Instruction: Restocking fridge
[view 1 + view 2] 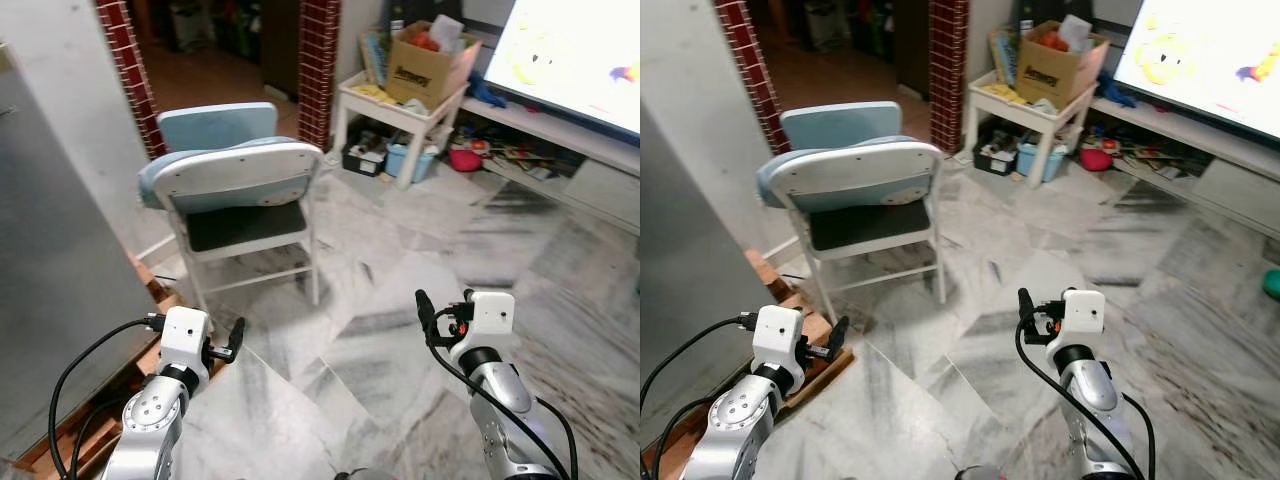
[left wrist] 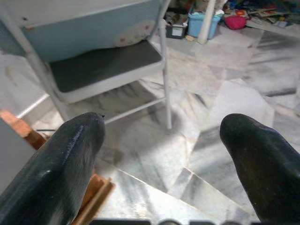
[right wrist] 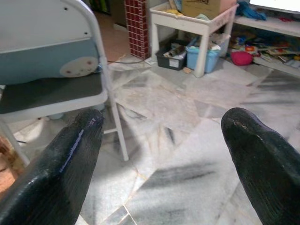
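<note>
Your left hand (image 1: 232, 340) and right hand (image 1: 440, 308) both hang wide open and empty over the marble floor (image 1: 400, 260), the grey fridge (image 1: 50, 260) standing just to your left, a folding chair (image 1: 235, 195) ahead, and a cardboard box (image 1: 432, 58) on a white surface (image 1: 385, 100) beyond.

Both silver arms reach forward at low height, the left gripper (image 2: 161, 140) on the near left and the right gripper (image 3: 161, 140) on the near right, each with its black fingers spread wide, holding nothing.
</note>
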Controlling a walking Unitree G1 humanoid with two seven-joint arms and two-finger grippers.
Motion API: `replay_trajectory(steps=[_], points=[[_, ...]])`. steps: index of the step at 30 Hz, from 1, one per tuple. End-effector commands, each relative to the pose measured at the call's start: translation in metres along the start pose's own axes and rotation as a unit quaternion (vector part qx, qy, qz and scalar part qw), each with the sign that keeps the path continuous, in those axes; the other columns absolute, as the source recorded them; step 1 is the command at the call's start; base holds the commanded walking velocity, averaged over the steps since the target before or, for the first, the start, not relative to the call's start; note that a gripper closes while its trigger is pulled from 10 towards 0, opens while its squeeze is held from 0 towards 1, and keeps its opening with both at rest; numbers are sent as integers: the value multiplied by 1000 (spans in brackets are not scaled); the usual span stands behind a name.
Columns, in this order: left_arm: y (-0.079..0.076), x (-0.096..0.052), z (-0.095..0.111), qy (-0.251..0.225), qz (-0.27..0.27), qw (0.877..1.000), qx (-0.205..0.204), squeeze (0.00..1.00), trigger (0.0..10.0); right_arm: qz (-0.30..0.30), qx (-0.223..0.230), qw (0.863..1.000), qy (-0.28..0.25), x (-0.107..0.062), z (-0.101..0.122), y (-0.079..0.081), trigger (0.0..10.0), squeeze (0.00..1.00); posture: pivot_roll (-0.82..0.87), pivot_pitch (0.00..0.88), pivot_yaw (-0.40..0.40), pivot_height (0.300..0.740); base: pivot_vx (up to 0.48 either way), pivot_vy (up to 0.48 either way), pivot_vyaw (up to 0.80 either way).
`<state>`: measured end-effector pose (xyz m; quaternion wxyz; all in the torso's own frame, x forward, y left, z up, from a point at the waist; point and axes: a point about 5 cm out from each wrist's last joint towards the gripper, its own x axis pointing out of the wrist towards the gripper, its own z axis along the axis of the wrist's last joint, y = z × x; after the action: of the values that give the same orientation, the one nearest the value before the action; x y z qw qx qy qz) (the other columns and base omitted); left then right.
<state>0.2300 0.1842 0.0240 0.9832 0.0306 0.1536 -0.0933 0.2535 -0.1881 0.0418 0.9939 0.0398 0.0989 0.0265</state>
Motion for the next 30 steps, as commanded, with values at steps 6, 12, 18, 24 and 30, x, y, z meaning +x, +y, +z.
replay_trajectory(steps=[6, 12, 18, 24, 30], points=[[-7, -4, -5, 8, -9, 1000, -9, 0, 10000, -4, -6, 1000, -3, 0, 5, -3, 10000, 0, -3, 0, -18, 740, 0, 0, -800], [-7, -5, -7, 12, -8, 1000, -16, 0, 10000, -7, -3, 1000, 5, -9, 0, -4, 10000, 0, -15, 0, -16, 740, 0, 0, -800], [-5, -5, -7, 12, 3, 1000, -23, 0, 10000, -10, -5, 1000, 7, -10, 0, -7, 10000, 0, -12, 0, -24, 740, 0, 0, -800], [-6, -6, -9, 14, 2, 1000, -24, 0, 10000, -9, -9, 1000, 10, -12, 0, -9, 10000, 0, -10, 0, -29, 740, 0, 0, -800], [-4, -6, -9, 14, 4, 1000, -20, 0, 10000, -3, -10, 1000, 13, -11, -1, -7, 10000, 0, -6, 0, -37, 740, 0, 0, -800]])
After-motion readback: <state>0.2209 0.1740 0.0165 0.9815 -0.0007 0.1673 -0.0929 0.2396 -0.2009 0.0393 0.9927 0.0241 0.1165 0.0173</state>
